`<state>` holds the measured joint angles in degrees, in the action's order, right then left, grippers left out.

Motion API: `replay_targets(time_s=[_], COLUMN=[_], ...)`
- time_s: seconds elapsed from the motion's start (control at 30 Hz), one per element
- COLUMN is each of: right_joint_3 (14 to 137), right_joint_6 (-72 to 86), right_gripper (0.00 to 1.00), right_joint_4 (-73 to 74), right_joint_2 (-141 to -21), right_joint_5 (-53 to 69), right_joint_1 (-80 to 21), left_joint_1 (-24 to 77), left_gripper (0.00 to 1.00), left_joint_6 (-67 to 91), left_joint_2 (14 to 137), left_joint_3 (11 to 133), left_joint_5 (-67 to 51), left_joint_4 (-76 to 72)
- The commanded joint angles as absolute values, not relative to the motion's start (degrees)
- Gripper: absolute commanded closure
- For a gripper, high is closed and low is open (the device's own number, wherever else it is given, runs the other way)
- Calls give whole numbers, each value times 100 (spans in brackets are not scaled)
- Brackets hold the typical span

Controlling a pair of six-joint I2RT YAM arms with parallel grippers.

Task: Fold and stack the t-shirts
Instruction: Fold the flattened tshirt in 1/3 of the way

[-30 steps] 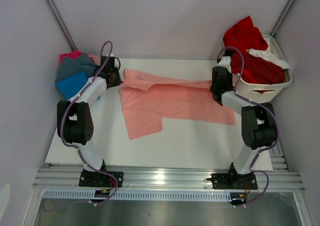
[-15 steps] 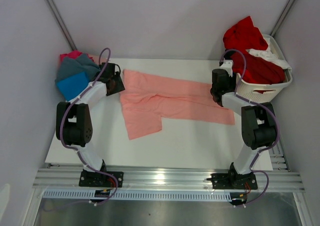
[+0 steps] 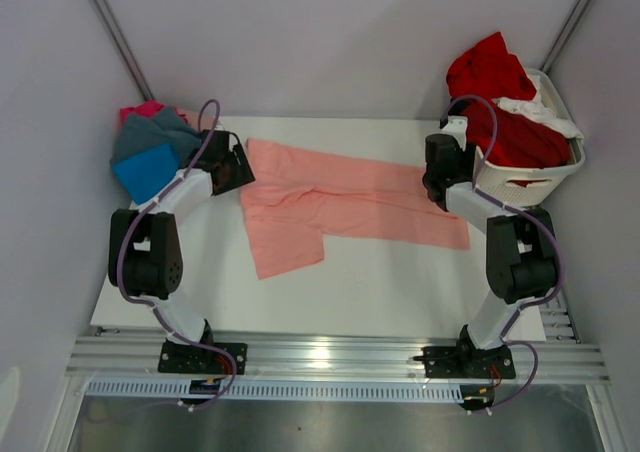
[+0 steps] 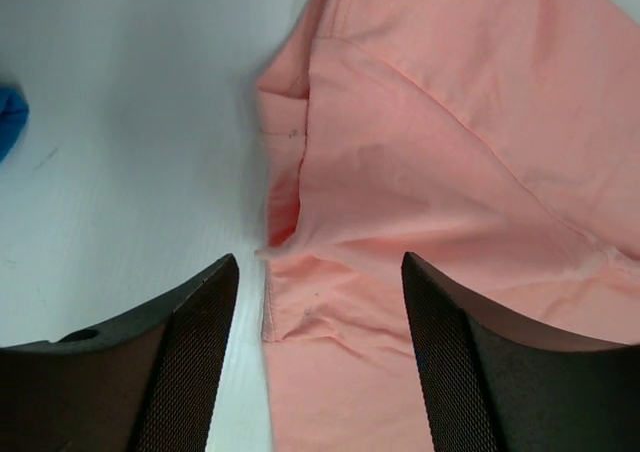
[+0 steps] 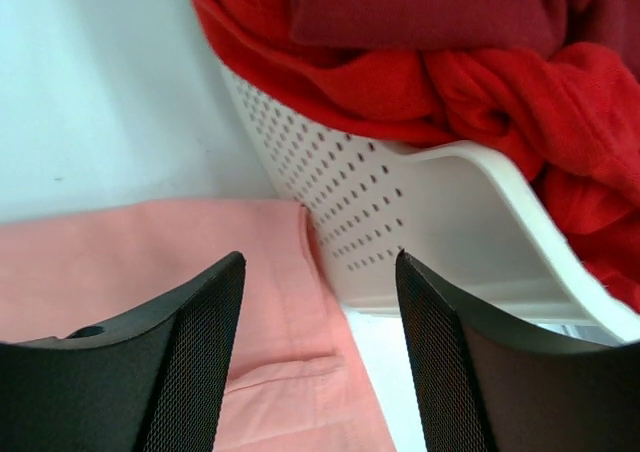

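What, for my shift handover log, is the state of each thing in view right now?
salmon-pink t-shirt: lying flat, a layer folded over, not held.
left fingers: open, over the shirt's edge, holding nothing.
right fingers: open, over the shirt's other end, holding nothing.
laundry basket: upright, heaped full.
red garments: crumpled, unfolded, spilling over the basket rim.
blue, grey and magenta shirts: piled at the far left.

Matt, soft salmon-pink cloth t-shirt [image 3: 350,200] on smooth white table [image 3: 400,282]; perforated white plastic basket [image 3: 527,179], upper right, holds red cloth shirts [image 3: 498,80].
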<state>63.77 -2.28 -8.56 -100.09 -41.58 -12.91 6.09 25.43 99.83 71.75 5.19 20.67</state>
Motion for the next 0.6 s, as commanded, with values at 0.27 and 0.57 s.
replay_targets(time_s=[0.27,0.57], right_joint_3=[6267,5705], right_joint_6=[773,1669], right_gripper=[33,32], right_joint_4=[-378,201], right_joint_2=[-9483,-9194], right_joint_5=[-3560,-4051], right_joint_1=[-1863,-2408], left_joint_1=[1168,1678], left_gripper=[31,32], left_joint_6=[2873,3453], left_joint_2=[8297,8007], left_joint_3=[5247,4887], left_joint_5=[-176,-26], left_joint_4=[105,1141])
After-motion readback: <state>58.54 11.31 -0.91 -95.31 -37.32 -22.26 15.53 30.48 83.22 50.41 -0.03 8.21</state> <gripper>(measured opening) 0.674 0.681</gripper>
